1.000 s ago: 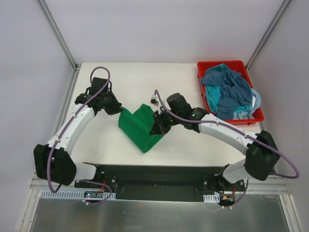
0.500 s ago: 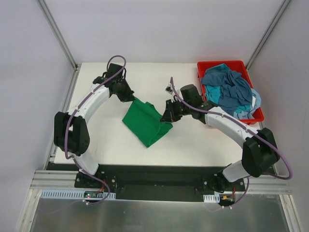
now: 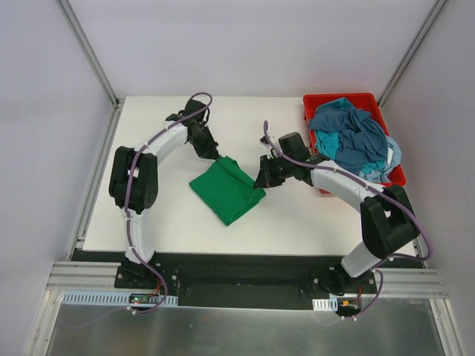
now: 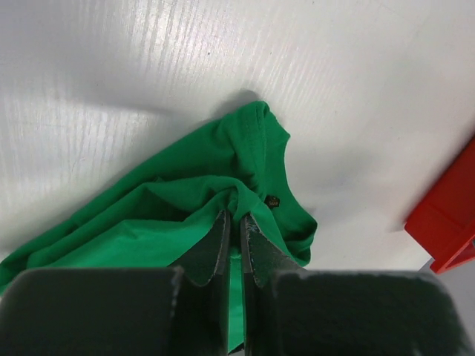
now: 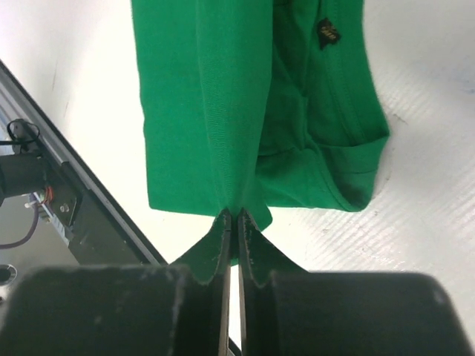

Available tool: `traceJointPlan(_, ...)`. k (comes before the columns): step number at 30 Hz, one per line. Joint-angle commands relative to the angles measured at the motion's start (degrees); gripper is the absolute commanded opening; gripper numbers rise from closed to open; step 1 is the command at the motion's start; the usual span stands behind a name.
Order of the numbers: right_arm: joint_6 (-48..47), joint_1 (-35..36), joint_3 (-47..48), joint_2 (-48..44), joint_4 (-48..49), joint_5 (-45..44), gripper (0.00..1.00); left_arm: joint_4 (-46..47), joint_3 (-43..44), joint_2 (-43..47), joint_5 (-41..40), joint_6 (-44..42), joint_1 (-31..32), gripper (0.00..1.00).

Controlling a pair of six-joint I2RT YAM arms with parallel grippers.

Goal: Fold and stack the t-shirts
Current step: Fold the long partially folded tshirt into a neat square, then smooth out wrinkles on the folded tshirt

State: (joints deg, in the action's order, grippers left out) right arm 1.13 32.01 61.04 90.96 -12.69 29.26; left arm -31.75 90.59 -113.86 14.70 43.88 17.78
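Observation:
A green t-shirt [image 3: 225, 189] lies loosely folded on the white table, mid-centre. My left gripper [image 3: 215, 156] is shut on its far left corner; in the left wrist view the gripper [image 4: 234, 216] pinches a fold of the green t-shirt [image 4: 193, 215]. My right gripper [image 3: 261, 182] is shut on its right edge; in the right wrist view the gripper [image 5: 231, 215] clamps the hem of the green t-shirt [image 5: 215, 104], which hangs stretched from the jaws. Both hold the cloth just above the table.
A red bin [image 3: 356, 137] at the back right holds several crumpled blue and teal shirts [image 3: 355, 144]; its corner shows in the left wrist view [image 4: 449, 222]. The table's black front rail [image 3: 237, 271] runs along the near edge.
Both grippers have carried the green t-shirt away from me and to the right. The left arm has swung far inward; the shirt now lies more spread between the two grips.

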Motion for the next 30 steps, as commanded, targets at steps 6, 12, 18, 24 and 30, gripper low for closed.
traceJointPlan(6, 0.80, -2.65, 0.22, 4.22, -1.29, -5.25, 0.14, 1.69, 6.70, -5.40, -0.11, -3.53, 0.24, 0.08)
traceJointPlan(12, 1.51, -4.24, 3.30, 4.33, -4.53, -8.77, 0.71, 1.60, 9.79, -3.39, 2.71, -6.52, 0.94, 0.77)
traceJointPlan(18, 4.40, -3.80, -0.56, -3.93, -3.93, -7.90, 0.96, 1.78, 0.67, 7.14, 1.21, -7.40, 1.73, 0.99)
traceJointPlan(24, 12.39, 2.25, -4.52, -6.94, 5.12, 2.55, 0.96, 2.91, -9.63, 12.09, 4.28, -7.76, 2.79, 0.99)
traceJointPlan(30, 15.39, 7.98, 1.18, 2.28, 7.68, 2.65, 0.96, 4.50, -11.48, 7.88, 5.34, -7.84, 2.70, 0.99)
